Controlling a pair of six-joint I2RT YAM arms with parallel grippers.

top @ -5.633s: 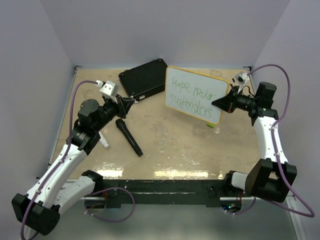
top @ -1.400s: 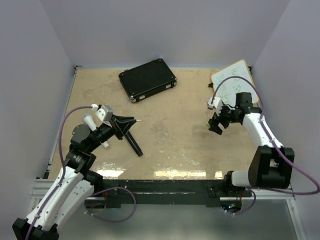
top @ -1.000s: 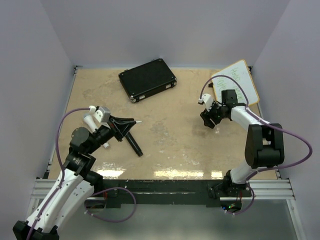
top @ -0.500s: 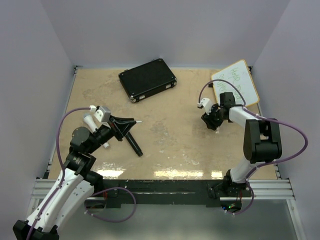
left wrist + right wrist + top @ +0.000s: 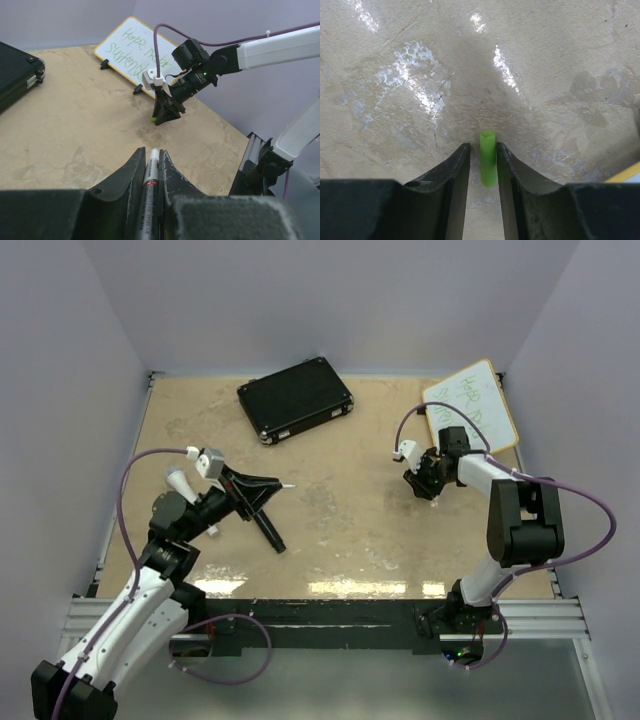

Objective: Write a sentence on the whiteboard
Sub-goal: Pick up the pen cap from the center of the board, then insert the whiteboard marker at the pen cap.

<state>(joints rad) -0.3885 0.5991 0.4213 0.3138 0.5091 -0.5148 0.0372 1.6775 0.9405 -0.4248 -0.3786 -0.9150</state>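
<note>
Whiteboard look: the flat white rectangular whiteboard with rounded corners and a thin orange-yellow rim [image 5: 482, 388] [image 5: 131, 36] is standing tilted on two small black feet, its face showing to the left wrist camera.
Sentence look: the thin green handwritten sentence [image 5: 470, 398] [image 5: 131, 54] is running across the white face in two lines; the letters are too loose to read surely.
Whiteboard place: it is sitting just behind the right tool [image 5: 422, 486] [image 5: 165, 114] [image 5: 482, 145], toward the far right corner of the beige table [image 5: 340, 540], and well apart from the left tool [image 5: 276, 483] [image 5: 151, 152].
Right tool: it is pointing down at the table with its fingers parted narrowly on either side of a short bright green cylindrical cap [image 5: 488, 159] [image 5: 152, 119]; a sliver of table is showing on one side, so it is not clenching the cap.
Left tool: it is grasping a slim grey-and-black marker with a white tip [image 5: 150, 185], which is poking out past the fingertips toward the right tool.
Below the left tool: a black stick-shaped object [image 5: 265, 525] is lying on the table.
Beyond the left tool: a black rectangular case [image 5: 295, 398] [image 5: 12, 75] is lying flat at the far side.
</note>
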